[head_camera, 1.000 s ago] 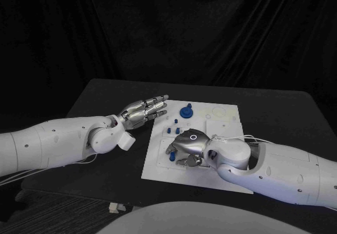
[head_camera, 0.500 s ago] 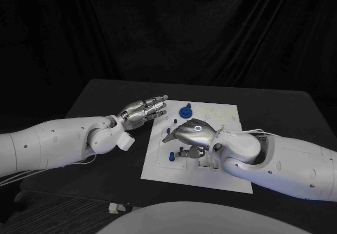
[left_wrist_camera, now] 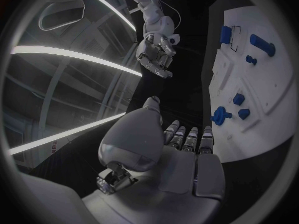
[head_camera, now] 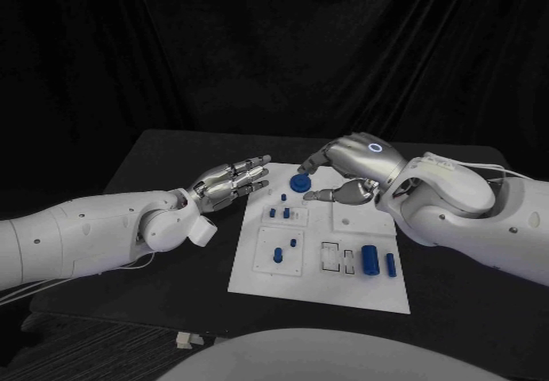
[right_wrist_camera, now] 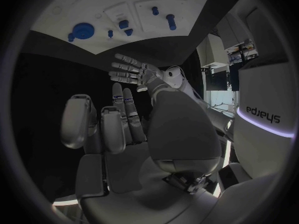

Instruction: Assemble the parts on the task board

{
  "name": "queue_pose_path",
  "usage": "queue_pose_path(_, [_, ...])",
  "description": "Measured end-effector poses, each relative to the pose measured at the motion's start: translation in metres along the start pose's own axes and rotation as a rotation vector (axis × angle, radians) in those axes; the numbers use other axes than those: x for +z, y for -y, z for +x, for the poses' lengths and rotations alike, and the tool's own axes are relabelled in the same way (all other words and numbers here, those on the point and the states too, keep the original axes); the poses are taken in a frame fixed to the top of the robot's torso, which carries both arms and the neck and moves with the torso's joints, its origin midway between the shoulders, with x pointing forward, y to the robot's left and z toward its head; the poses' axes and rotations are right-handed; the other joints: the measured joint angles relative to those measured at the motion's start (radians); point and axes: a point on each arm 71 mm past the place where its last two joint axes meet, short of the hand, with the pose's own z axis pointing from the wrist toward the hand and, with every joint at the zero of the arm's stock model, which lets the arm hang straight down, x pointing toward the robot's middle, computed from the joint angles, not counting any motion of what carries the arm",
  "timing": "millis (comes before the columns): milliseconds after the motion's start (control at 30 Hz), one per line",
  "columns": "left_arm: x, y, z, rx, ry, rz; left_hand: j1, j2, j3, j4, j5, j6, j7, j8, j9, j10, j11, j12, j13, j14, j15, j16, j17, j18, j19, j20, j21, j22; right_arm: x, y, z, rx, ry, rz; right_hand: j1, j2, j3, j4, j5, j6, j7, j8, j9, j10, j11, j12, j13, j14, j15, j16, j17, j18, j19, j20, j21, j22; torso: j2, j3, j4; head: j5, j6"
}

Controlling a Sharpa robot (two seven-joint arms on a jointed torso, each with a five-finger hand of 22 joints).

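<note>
Left hand (head_camera: 232, 182) hangs in the air just off the white board's (head_camera: 258, 278) left edge, fingers stretched out and apart, nothing in it. On the board there's a pair of small blue pegs (head_camera: 282, 212) up near the top left, a short blue pin (head_camera: 278, 255) standing in the square recess below them, and a round blue knob (head_camera: 300, 183) at the top edge. Further right a fat blue cylinder (head_camera: 370, 259) lies beside a thinner blue bar (head_camera: 391, 266), next to two empty slot outlines (head_camera: 339, 257). Right hand (head_camera: 349, 165) hangs over the top of the board, fingers loosely curled, carrying nothing I can see. My worry: it's right above that knob, so a sloppy descent could knock the knob over or nudge the whole board, since nothing pins it down.
</note>
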Motion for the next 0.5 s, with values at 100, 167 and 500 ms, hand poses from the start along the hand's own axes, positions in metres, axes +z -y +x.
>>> queue_pose_path(100, [0.000, 0.000, 0.000, 0.000, 0.000, 0.000, 0.000, 0.000, 0.000, 0.000, 0.000, 0.000, 0.000, 0.000, 0.000, 0.000, 0.000, 0.000, 0.000, 0.000, 0.000, 0.000, 0.000, 0.000, 0.000, 0.000, 0.000, 0.000, -0.010, 0.017, -0.007, 0.052, 0.005, 0.079, 0.024, 0.024, 0.020, -0.020, 0.055, 0.062, -0.006, 0.028, 0.014, 0.105, -0.030, 0.081, 0.038, 0.000, -0.030, 0.000, -0.006, 0.000, -0.002, -0.025, 0.000, 0.000, 0.000, 0.0000, 0.0001, -0.005, 0.000])
queue_pose_path(167, [0.000, 0.000, 0.000, 0.000, -0.001, 0.000, 0.000, 0.000, 0.000, 0.000, 0.001, 0.000, 0.000, 0.000, 0.000, 0.003, 0.003, 0.000, 0.000, 0.000, 0.000, 0.000, 0.000, 0.000, 0.000, 0.000, 0.000, 0.000, -0.015, 0.025, -0.010, 0.087, 0.002, 0.127, 0.049, 0.031, 0.037, -0.037, 0.088, 0.105, -0.024, 0.048, 0.025, 0.187, -0.054, 0.158, 0.081, 0.000, -0.050, 0.000, -0.007, 0.000, 0.003, -0.043, 0.013, 0.000, 0.000, 0.0000, 0.0001, -0.008, 0.000])
queue_pose_path(500, [0.001, 0.000, 0.002, -0.002, -0.006, 0.010, 0.004, 0.004, 0.003, -0.003, 0.007, 0.000, 0.000, 0.004, 0.000, 0.005, 0.012, 0.012, 0.003, 0.000, 0.000, 0.000, 0.000, 0.000, 0.000, 0.000, 0.000, 0.003, -0.041, 0.056, 0.000, 0.280, -0.174, 0.393, -0.032, 0.033, 0.015, -0.001, 0.061, 0.162, -0.067, 0.067, 0.058, 0.337, -0.102, 0.616, 0.565, 0.000, -0.085, 0.018, 0.032, 0.000, 0.006, -0.083, 0.040, 0.000, 0.000, -0.0004, 0.0002, -0.031, 0.000])
